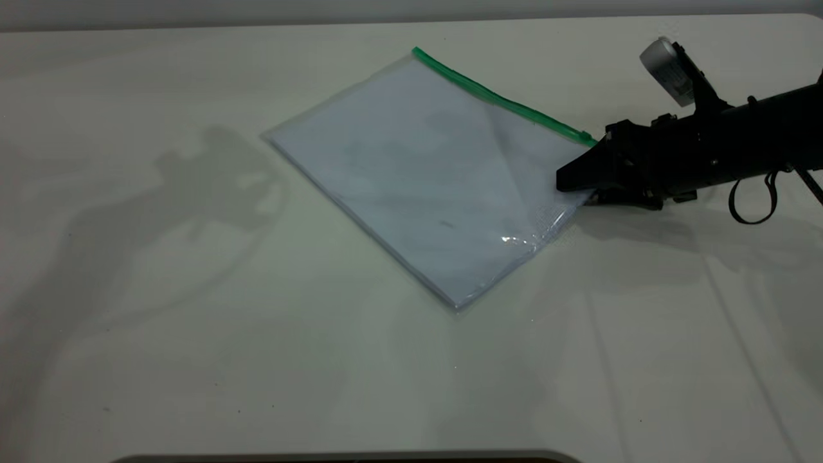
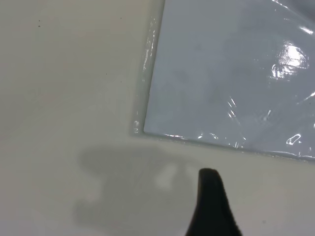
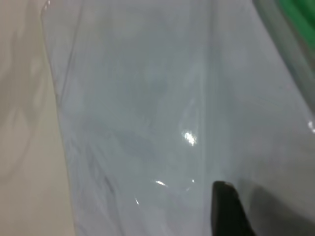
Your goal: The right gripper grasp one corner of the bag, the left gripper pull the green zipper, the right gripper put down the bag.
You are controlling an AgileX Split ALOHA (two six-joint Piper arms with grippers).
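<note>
The bag (image 1: 411, 173), a clear pouch with pale sheets inside, lies slantwise on the white table (image 1: 193, 321). The green zipper (image 1: 495, 96) runs along its far edge, and its small slider tab (image 1: 588, 137) sits at the right end. My right gripper (image 1: 569, 186) is closing on the corner of the bag (image 1: 578, 149) there. That corner is raised a little, and a crease crosses the plastic. The right wrist view shows the bag (image 3: 147, 108), the green zipper (image 3: 295, 12) and my right gripper (image 3: 224, 191) on the plastic. My left gripper (image 2: 209, 179) hovers over bare table near another bag corner (image 2: 140, 129), touching nothing.
The left arm is out of the exterior view; only its shadow (image 1: 193, 186) falls on the table left of the bag. The rim of a dark object runs along the bottom. A black cable loop (image 1: 752, 202) hangs under the right arm.
</note>
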